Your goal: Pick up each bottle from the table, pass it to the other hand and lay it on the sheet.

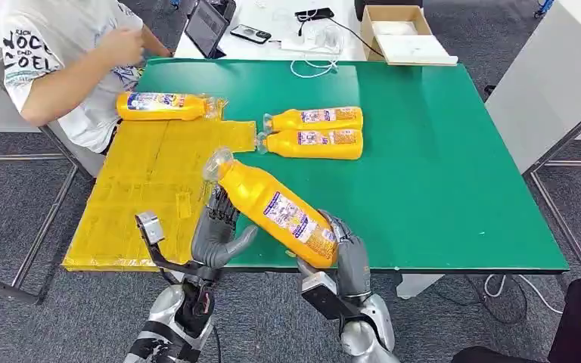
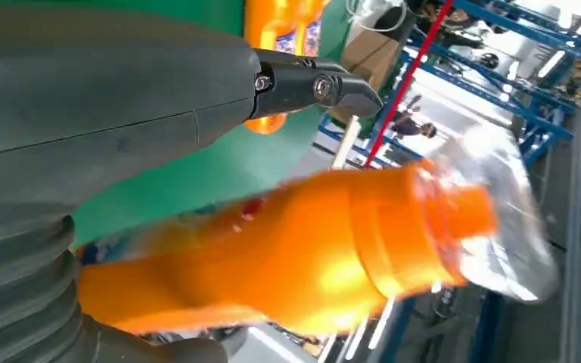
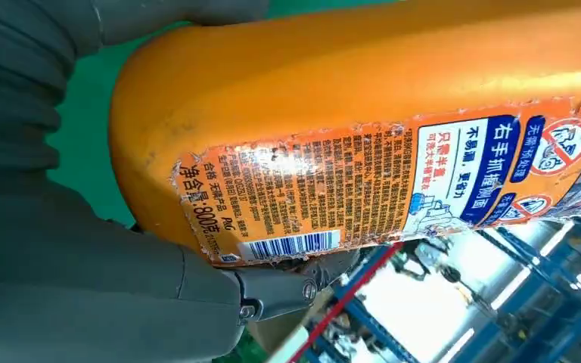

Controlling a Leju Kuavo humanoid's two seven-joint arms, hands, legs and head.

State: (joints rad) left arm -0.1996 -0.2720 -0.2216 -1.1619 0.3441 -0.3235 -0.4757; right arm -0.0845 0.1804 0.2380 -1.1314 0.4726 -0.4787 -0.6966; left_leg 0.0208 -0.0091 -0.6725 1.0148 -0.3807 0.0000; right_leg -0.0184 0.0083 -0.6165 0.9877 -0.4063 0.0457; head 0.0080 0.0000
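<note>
A: Item one, held bottle (image 1: 278,212). Who is carrying it?

B: The right hand (image 1: 346,253) is gripping its base end, fingers wrapped round the body; the label is facing that wrist camera. The bottle is hanging tilted over the near edge of the green table (image 1: 454,189), cap end pointing toward the sheet (image 1: 144,189). I judge it is being offered across for the handover.

A: And the left hand (image 1: 218,231)?

B: It is waiting under the bottle's neck end with fingers spread and holding nothing; whether it is touching the bottle I cannot tell. Probably it is positioned there to take the neck end, since the sheet is lying on its side of the table.

A: Count of bottles?

B: Four. One is being held; two are lying side by side (image 1: 314,131) on the table's middle; one (image 1: 160,106) is lying on the sheet's far end, apparently delivered.

A: Other entries?

B: One sheet, yellow, overhanging the table's left side. One person (image 1: 60,53) is sitting at the table's far left corner. One cardboard box (image 1: 397,30) is sitting beyond the table's far edge.
</note>
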